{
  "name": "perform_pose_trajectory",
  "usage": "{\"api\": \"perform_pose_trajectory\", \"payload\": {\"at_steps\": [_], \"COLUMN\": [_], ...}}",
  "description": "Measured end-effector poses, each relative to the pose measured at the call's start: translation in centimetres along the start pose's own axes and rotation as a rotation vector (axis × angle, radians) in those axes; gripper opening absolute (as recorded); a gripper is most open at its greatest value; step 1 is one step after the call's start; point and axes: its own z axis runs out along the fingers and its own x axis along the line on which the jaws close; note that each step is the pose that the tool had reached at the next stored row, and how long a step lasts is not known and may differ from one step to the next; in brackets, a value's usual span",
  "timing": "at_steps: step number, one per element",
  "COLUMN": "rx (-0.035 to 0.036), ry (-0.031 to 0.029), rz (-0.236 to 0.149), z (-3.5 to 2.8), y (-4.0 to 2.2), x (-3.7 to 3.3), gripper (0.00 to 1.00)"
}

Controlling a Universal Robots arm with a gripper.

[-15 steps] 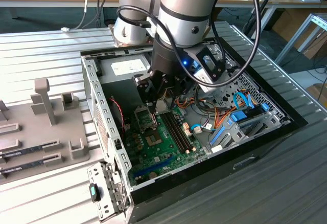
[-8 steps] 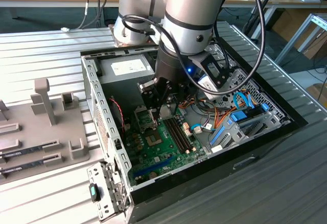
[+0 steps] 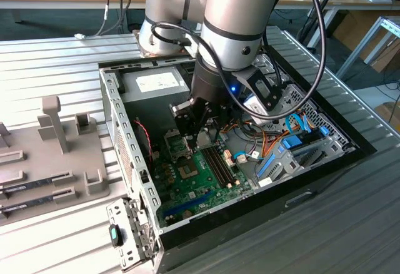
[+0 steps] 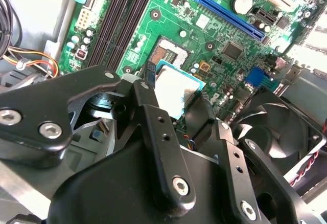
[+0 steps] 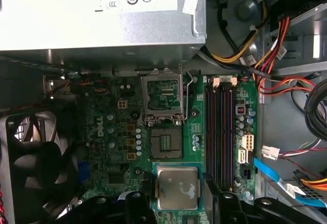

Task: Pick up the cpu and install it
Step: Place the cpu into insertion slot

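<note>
The cpu (image 5: 177, 187), a flat silver-grey square with a thin green rim, sits between the two black fingers of my gripper (image 5: 178, 189), which is shut on it. In the second wrist view the same cpu (image 4: 175, 88) hangs above the green motherboard (image 4: 219, 35), with a finger (image 4: 150, 73) against its edge. The open socket (image 5: 166, 143) lies on the board just beyond the chip, and its hinged metal frame (image 5: 163, 95) is flipped up. In the exterior view the gripper (image 3: 196, 134) hangs inside the open computer case, over the socket (image 3: 187, 172).
A grey power-supply box (image 5: 97, 14) borders the board beside the socket frame. A black fan (image 5: 30, 152) sits to one side, memory slots (image 5: 219, 127) and loose cables (image 5: 276, 45) to the other. At the exterior view's left, a grey tray (image 3: 56, 161) holds memory sticks (image 3: 31, 186).
</note>
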Motion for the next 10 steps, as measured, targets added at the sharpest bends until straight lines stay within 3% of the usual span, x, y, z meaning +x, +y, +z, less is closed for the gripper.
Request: {"api": "perform_pose_trajectory", "payload": {"at_steps": [10], "rx": [0.0054], "ry": [-0.0001], "rz": [0.0], "z": [0.48], "y": [-0.25], "x": [-0.35], "gripper": [0.47]}}
